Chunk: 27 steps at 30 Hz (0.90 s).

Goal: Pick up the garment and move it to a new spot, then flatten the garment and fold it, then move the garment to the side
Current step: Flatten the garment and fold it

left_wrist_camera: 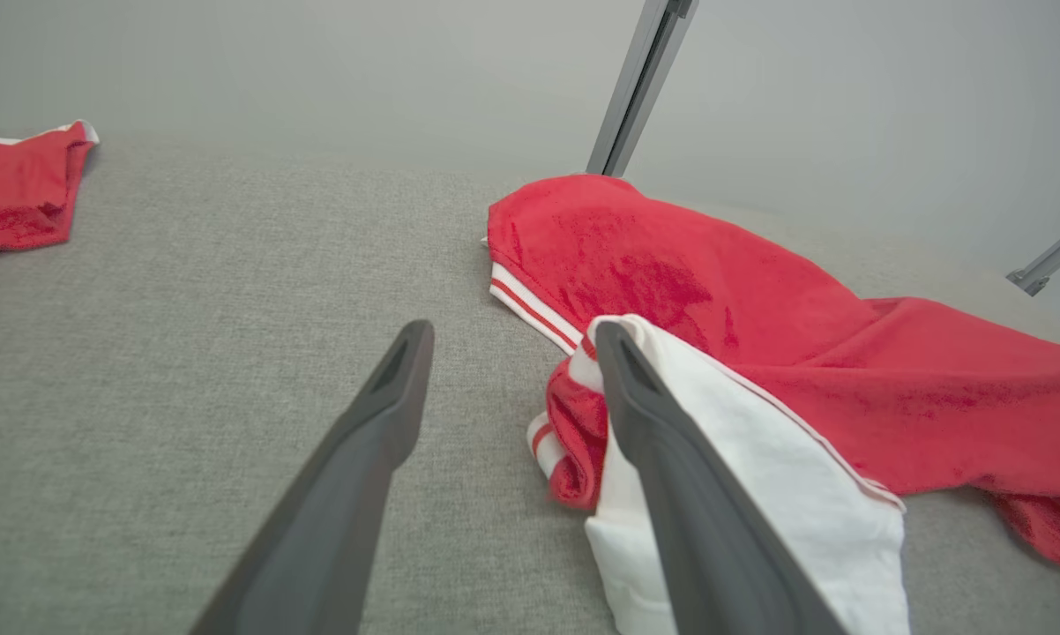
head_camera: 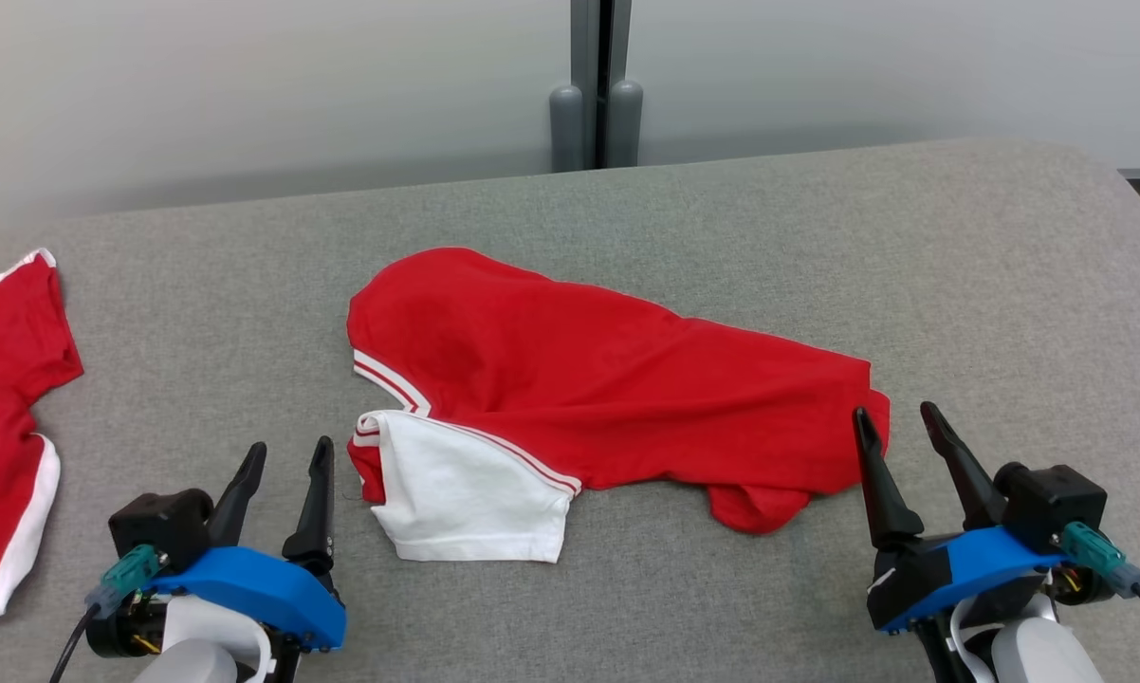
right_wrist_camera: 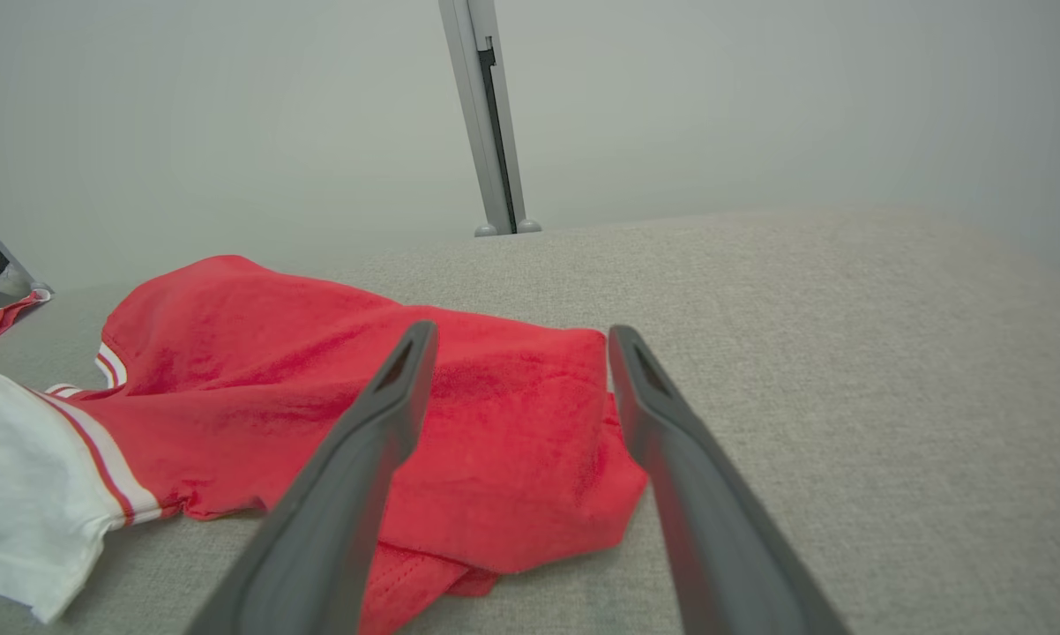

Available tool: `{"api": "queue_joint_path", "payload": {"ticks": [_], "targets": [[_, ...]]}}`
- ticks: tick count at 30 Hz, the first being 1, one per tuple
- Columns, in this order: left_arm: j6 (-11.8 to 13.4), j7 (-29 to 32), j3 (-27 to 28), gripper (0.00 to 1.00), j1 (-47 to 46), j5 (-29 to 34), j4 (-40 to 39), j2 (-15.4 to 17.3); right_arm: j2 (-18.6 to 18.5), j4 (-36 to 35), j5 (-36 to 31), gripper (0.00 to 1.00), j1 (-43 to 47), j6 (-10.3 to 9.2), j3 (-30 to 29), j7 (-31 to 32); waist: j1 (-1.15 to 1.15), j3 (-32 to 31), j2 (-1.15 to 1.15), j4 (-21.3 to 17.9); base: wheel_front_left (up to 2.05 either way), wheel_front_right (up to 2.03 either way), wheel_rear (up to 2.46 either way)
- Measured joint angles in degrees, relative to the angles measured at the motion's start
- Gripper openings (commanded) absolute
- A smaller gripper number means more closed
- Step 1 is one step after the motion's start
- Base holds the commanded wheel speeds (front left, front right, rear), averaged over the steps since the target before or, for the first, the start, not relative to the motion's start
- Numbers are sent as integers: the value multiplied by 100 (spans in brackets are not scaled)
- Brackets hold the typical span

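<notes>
A red garment (head_camera: 608, 379) with white, red-striped trim lies rumpled across the middle of the grey table (head_camera: 722, 209). One white panel (head_camera: 466, 493) is folded over at its near left corner. My left gripper (head_camera: 290, 453) stands open just left of that corner, apart from the cloth, with nothing between its fingers. In the left wrist view the garment (left_wrist_camera: 759, 300) lies to the right of the left gripper (left_wrist_camera: 511, 331). My right gripper (head_camera: 897, 417) is open at the garment's right end. In the right wrist view the garment (right_wrist_camera: 336, 370) passes under the right gripper (right_wrist_camera: 519, 333).
A second red garment (head_camera: 6, 417) with white edging lies at the table's far left edge, also seen in the left wrist view (left_wrist_camera: 18, 185). A grey post (head_camera: 597, 85) stands behind the table against a pale wall. Bare grey cloth stretches to the right.
</notes>
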Motion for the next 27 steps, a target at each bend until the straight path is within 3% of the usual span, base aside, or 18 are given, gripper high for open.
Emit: {"api": "queue_joint_path", "payload": {"ticks": [8, 9, 12, 18, 27], "targets": [[21, -111, 714, 100, 313, 339, -564, -154, 0, -114, -14, 100, 195, 0, -135, 68, 0, -146, 0, 57, 0, 0, 0], [-3, -118, 1085, 100, 420, 619, -797, -288, -1, -131, -14, 100, 254, 0, -183, 77, 0, -165, 0, 67, 0, 0, 0], [-93, -118, 1511, 100, 658, 1044, -1007, -534, 0, -183, -52, 100, 309, 0, -253, 125, 0, -185, 0, 82, 0, 0, 0], [-308, -118, 1841, 100, 968, 1502, -1024, -815, 0, -253, -100, 100, 346, 0, -391, 281, 0, -173, 0, 100, 0, 0, 0], [-621, -118, 2001, 100, 1015, 1887, -854, -1083, -2, 238, -182, 100, -519, 0, -1146, 2052, 0, 210, 0, 216, 0, 0, 0]]}}
